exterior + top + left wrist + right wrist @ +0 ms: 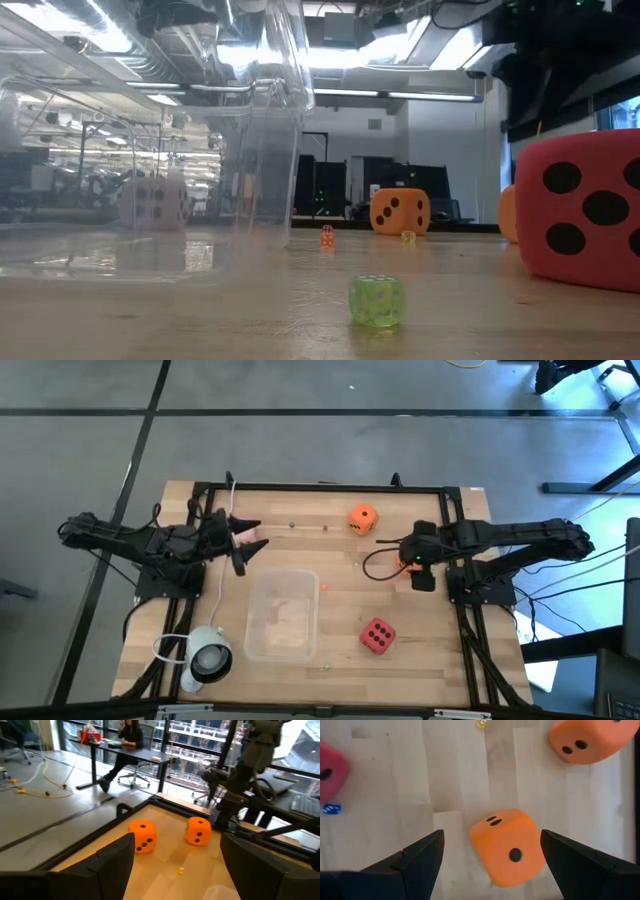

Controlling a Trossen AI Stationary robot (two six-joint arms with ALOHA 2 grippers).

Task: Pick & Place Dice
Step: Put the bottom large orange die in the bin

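Dice lie scattered on the counter [440, 650]. One orange die [507, 846] sits on the wood below the right gripper's [490, 852] jaws, which stand wide apart, not touching it. Another orange die [362, 518] lies just beyond. Nearer me is the red die [377, 635]. The left gripper [243, 545], jaws apart, hovers by a pale pink die [245, 537], beside a clear tub [281, 612].

A die [377, 635] lies right of the bin [282, 614] on the table [430, 650].
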